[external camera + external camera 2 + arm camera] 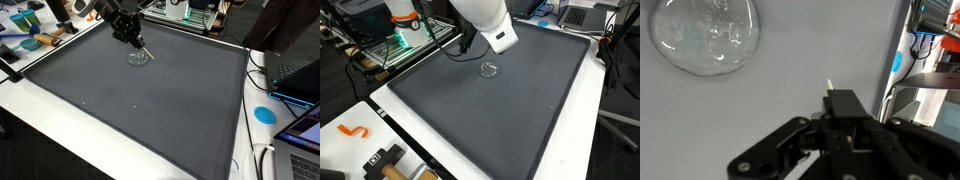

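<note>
Grey mat (150,110) covered most of the white table (60,150), and a small clear dish (140,58) lay on it toward one end. The gripper (843,100) hung just above and beside the dish, its fingers squeezed together on a thin pale stick (829,87). It looked like the step of bringing the stick's tip to the dish. The next move called for a slow, small dip, since the light dish could slide. Nothing on the mat blocked the way. A blue round thing (265,114) and an orange hook (353,131) sat well apart, off the mat.
</note>
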You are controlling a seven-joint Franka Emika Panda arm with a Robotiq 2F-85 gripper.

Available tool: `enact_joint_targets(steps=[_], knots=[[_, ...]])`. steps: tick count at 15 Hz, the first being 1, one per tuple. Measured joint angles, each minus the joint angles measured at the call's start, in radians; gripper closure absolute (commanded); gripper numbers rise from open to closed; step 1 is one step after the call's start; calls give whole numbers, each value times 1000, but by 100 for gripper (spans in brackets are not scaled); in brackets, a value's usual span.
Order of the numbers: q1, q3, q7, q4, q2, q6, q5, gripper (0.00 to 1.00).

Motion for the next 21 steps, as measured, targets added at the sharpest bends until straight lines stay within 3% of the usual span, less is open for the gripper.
enact_joint_targets(steps=[21], knots=[[48, 0, 27, 10, 9, 47, -7, 97]])
